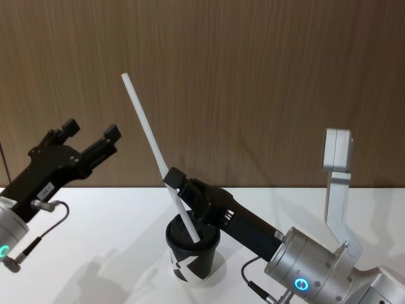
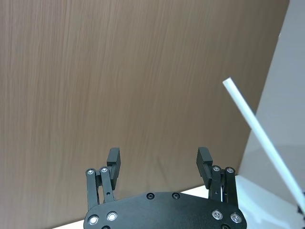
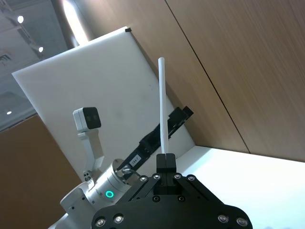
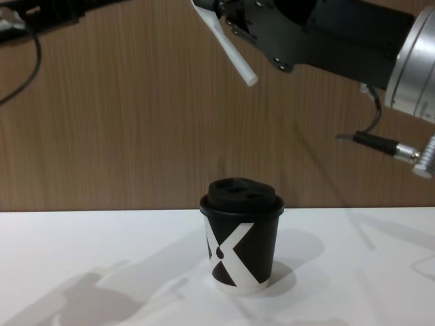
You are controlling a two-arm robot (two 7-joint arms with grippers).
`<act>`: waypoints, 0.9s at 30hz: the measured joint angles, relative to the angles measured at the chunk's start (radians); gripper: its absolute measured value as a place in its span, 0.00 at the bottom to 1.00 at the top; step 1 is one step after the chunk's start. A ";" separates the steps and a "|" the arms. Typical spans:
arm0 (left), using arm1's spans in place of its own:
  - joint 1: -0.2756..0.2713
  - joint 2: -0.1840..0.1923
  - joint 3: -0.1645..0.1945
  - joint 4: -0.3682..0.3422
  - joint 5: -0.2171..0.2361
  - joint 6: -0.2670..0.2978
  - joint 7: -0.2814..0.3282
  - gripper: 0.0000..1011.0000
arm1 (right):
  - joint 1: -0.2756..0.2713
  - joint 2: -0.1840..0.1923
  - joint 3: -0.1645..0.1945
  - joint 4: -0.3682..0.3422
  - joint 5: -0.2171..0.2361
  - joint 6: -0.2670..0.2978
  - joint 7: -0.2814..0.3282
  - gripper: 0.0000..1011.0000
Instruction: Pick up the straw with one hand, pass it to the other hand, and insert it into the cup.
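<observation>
My right gripper (image 1: pixel 172 180) is shut on the white straw (image 1: pixel 152 142), gripping it below its middle. The straw tilts, its upper end leaning toward my left side. In the chest view the straw's (image 4: pixel 234 54) lower end hangs well above the domed lid of the black cup (image 4: pixel 241 241) with the white X, which stands upright on the white table (image 4: pixel 81 258). The right wrist view shows the straw (image 3: pixel 162 95) rising from the shut gripper (image 3: pixel 165 160). My left gripper (image 1: pixel 92 131) is raised at the left, open and empty (image 2: pixel 159 162), apart from the straw (image 2: pixel 262 138).
A wood-panelled wall (image 1: pixel 253 76) runs behind the table. A grey camera on a post (image 1: pixel 335 152) stands at the right by my right arm. Cables (image 4: pixel 380 142) hang from the right wrist.
</observation>
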 joint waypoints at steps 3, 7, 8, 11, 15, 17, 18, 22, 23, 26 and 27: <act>0.003 0.004 -0.014 -0.008 -0.038 0.017 -0.013 0.99 | 0.000 0.000 0.000 0.000 0.000 0.000 0.000 0.00; 0.006 0.010 -0.029 -0.012 -0.080 0.035 -0.029 0.99 | 0.000 0.000 0.000 0.000 0.000 0.000 0.000 0.00; 0.007 0.012 -0.034 -0.014 -0.098 0.042 -0.037 0.99 | 0.000 0.000 0.000 0.000 0.000 0.000 0.000 0.00; 0.008 0.015 -0.041 -0.015 -0.121 0.052 -0.047 0.99 | 0.000 0.000 0.000 0.000 0.000 0.000 0.000 0.00; 0.011 0.018 -0.054 -0.015 -0.178 0.075 -0.073 0.99 | 0.000 0.000 0.000 0.000 0.000 0.000 0.000 0.00; 0.011 0.018 -0.059 -0.015 -0.197 0.083 -0.082 0.99 | 0.000 0.000 0.000 0.000 0.000 0.000 0.000 0.00; 0.012 0.018 -0.063 -0.014 -0.216 0.091 -0.091 0.99 | 0.000 0.000 0.000 0.000 0.000 0.000 0.000 0.00; 0.013 0.019 -0.071 -0.007 -0.263 0.110 -0.116 0.99 | 0.000 0.000 0.000 0.000 0.000 0.000 0.000 0.00; 0.013 0.019 -0.072 -0.006 -0.272 0.114 -0.121 0.99 | 0.000 0.000 0.000 0.000 0.000 0.000 0.000 0.00; 0.013 0.020 -0.075 -0.001 -0.301 0.125 -0.141 0.99 | 0.000 0.000 0.000 0.000 0.000 0.000 0.000 0.00; 0.014 0.021 -0.075 0.002 -0.313 0.130 -0.149 0.99 | 0.000 0.000 0.000 0.000 0.000 0.000 0.000 0.00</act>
